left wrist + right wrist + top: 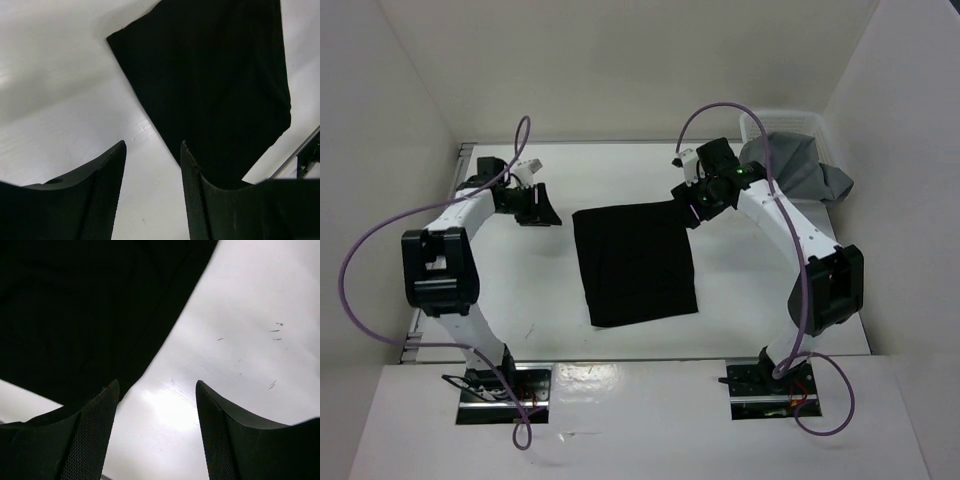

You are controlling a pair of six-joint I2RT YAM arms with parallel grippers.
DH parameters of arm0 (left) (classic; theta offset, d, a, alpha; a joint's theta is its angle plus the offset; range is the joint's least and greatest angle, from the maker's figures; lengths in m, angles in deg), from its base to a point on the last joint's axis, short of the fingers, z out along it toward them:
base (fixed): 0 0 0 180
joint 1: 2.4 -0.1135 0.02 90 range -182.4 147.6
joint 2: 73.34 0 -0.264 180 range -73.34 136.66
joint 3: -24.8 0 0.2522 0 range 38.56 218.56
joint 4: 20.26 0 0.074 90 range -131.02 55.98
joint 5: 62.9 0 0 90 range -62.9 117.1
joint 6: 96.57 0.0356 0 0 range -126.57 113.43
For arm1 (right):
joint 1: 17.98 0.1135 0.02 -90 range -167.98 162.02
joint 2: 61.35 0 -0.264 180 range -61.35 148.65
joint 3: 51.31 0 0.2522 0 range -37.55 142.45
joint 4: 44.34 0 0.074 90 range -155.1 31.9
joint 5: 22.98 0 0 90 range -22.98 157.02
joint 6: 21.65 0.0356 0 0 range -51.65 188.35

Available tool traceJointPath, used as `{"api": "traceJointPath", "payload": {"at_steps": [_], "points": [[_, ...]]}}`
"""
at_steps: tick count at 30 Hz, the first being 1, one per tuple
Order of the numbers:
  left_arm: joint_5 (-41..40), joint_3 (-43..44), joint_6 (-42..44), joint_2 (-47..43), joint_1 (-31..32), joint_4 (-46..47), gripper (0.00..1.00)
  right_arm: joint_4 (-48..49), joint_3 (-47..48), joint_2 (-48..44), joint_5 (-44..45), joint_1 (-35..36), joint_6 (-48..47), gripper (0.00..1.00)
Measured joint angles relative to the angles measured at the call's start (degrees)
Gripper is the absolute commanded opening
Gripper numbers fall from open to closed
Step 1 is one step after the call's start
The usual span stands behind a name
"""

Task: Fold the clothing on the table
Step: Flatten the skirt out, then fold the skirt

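Two grippers are hanging over the table, one at each side of the clothing. The clothing is lying flat as a black, roughly rectangular piece in the middle of the table, its long sides running from the far edge toward the near edge, apart from every edge.

The left gripper is hovering toward the far left corner of the table, near the clothing's far left corner but not touching it. Its wrist camera is showing the fingers standing partly apart, with only bare white table between them and nothing in their hold. The clothing is lying just beyond the fingertips.

The right gripper is sitting at the clothing's far right corner. Its wrist camera is showing its fingers parted, with bare table filling the gap, so it is gripping nothing. The black hem is running down to the tip of one finger, and I cannot tell whether it is touching that finger.

At the far right corner of the table a white basket is holding a grey cloth, well apart from the clothing.
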Motion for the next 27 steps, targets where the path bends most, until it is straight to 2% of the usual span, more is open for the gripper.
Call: {"api": "traceJointPath", "payload": {"at_steps": [6,13,19,27], "points": [[0.20,0.83,-3.61,10.45,3.04,4.00,0.52,2.84,3.39,5.40,-0.26,-2.16,1.31,0.68],[-3.72,0.94,-7.69,11.78,5.40,9.46,0.48,5.77,8.96,13.22,-3.10,-3.06,1.99,0.68],[-8.09,1.07,-9.29,12.22,5.44,13.66,0.46,6.82,9.97,14.01,-5.14,-3.98,2.19,0.68],[-9.86,1.44,-10.56,16.72,5.49,16.28,0.41,7.50,11.13,14.47,-5.97,-4.39,2.36,0.68]]}}
